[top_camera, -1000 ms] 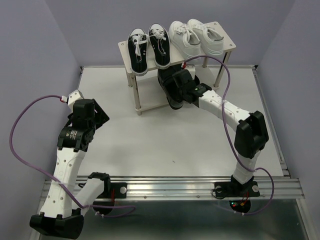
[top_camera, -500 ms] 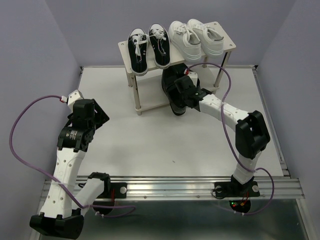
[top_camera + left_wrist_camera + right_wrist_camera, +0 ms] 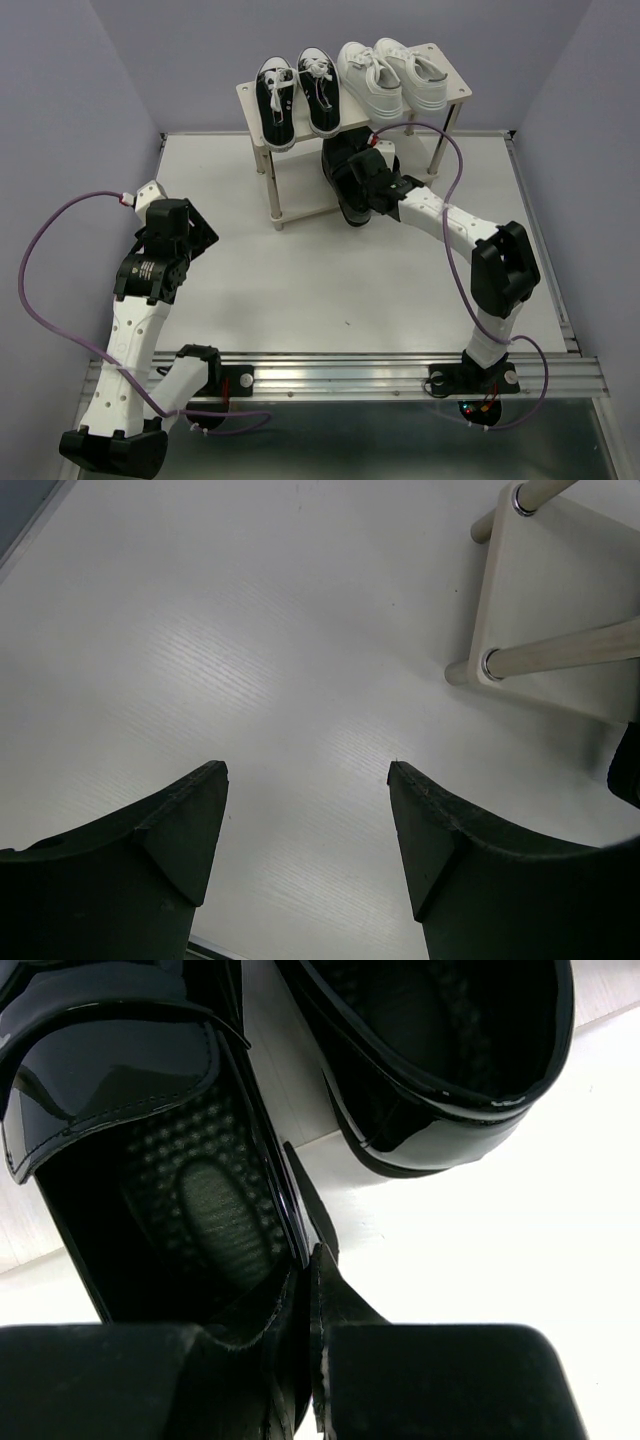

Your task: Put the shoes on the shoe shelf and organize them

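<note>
Top external view: the shoe shelf (image 3: 252, 92) stands at the 12 o'clock end of the white tabletop (image 3: 300, 300). Its top board carries four shoes side by side. The black canvas sneakers (image 3: 296, 100) take the 9 o'clock half and the white lace-up sneakers (image 3: 392, 75) the 3 o'clock half. All four are upright, and neighbouring shoes are touching or nearly so. The right gripper (image 3: 355, 185) reaches in below that board, toward the 3 o'clock part of the lower tier, where dark glossy shoes show among the black wrist parts.

Right wrist view: this gripper is clenched on the side wall of a glossy black loafer (image 3: 150, 1200), near its heel. One finger is inside the opening and the other is pressed against the outside. The loafer sits upright, its strap at 11 o'clock in the frame. The other loafer (image 3: 440, 1060) lies just beside it at 1 o'clock, apart from it, with a strip of pale wood-grain board showing between them. Both heels sit at or just over the board's front edge, above the smooth tabletop.

Left wrist view: the left gripper is released, its jaws spread wide with nothing between them. It hangs over bare tabletop at the 9 o'clock side, well apart from the shoes. A corner of the shelf's lower board with two legs shows at 2 o'clock.
</note>
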Tool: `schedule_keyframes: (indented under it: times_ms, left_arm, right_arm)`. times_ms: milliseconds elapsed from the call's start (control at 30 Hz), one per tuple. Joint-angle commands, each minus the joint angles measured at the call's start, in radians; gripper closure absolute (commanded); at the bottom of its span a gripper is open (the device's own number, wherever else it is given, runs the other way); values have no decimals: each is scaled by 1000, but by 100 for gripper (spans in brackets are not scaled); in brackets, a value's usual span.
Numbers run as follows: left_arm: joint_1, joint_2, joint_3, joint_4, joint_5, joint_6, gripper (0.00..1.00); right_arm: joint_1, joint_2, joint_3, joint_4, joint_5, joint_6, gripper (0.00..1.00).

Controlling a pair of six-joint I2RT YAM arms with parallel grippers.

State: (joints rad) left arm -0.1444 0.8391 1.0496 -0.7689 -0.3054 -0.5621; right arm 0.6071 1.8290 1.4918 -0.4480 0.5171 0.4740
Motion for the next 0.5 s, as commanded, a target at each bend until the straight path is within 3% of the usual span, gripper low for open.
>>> schedule_keyframes:
  times_ms: [0,467]
  left_arm:
    - [-3,-20,24,-6,-26,-2,24]
    - [-3,-21,35,-17,-29,-1,24]
  right_arm:
    - [-7,-54,84,150,57,15,99]
    - [-7,-8,128,164,69,0,99]
